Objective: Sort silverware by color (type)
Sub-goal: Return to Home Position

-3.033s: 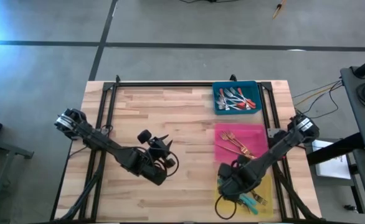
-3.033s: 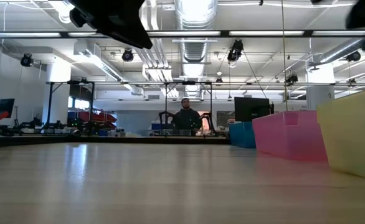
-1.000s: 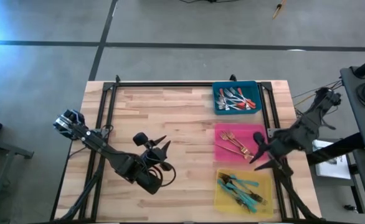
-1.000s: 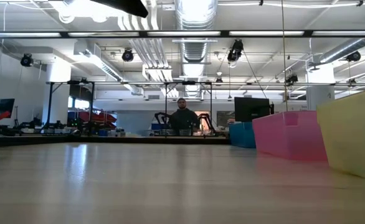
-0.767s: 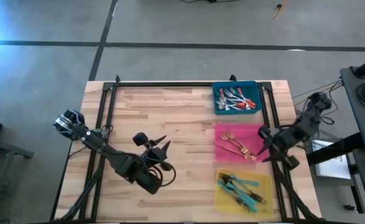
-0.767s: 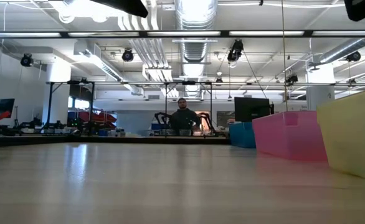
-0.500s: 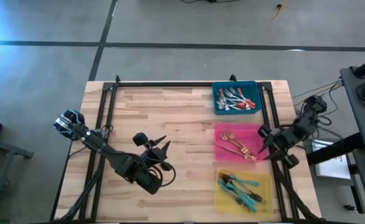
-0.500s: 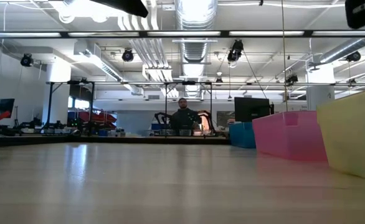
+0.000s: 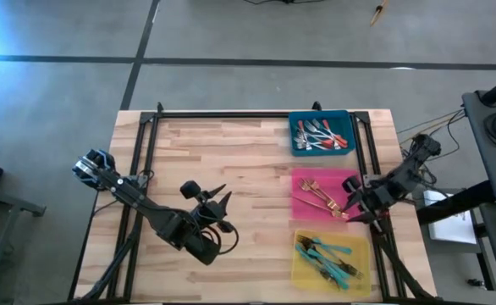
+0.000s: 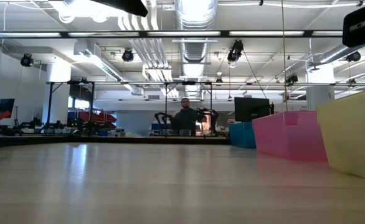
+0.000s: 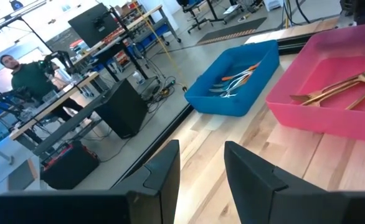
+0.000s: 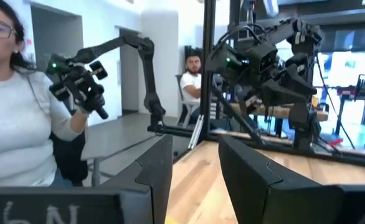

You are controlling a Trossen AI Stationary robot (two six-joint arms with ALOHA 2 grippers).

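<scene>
"Space on the desk (image 9: 231, 152), how much?"

"Plenty. The left side and the middle of the wooden top lie bare. Three trays stand in one column along the right edge, each a little apart from the next."

"What is in them?"

"The blue tray (image 9: 320, 113), at the column's far end as the low view sees it, holds the red-handled forks (image 9: 320, 135) in a loose heap. The pink tray (image 9: 303, 213) in the middle holds the gold forks (image 9: 318, 196). The yellow tray (image 9: 360, 275), nearest the low camera, holds the teal-handled forks (image 9: 328, 258). Every fork in sight lies inside a tray."

"And the arms?"

"The left hand (image 9: 223, 193) hangs over the bare middle, well apart from the pink tray and pointing toward the column. Its fingers stand apart and empty. The right hand (image 9: 352, 202) hangs raised over the pink tray's right rim, close to the desk's right edge, with its arm reaching in from outside that edge. Its fingers stand apart too, gripping nothing."
</scene>
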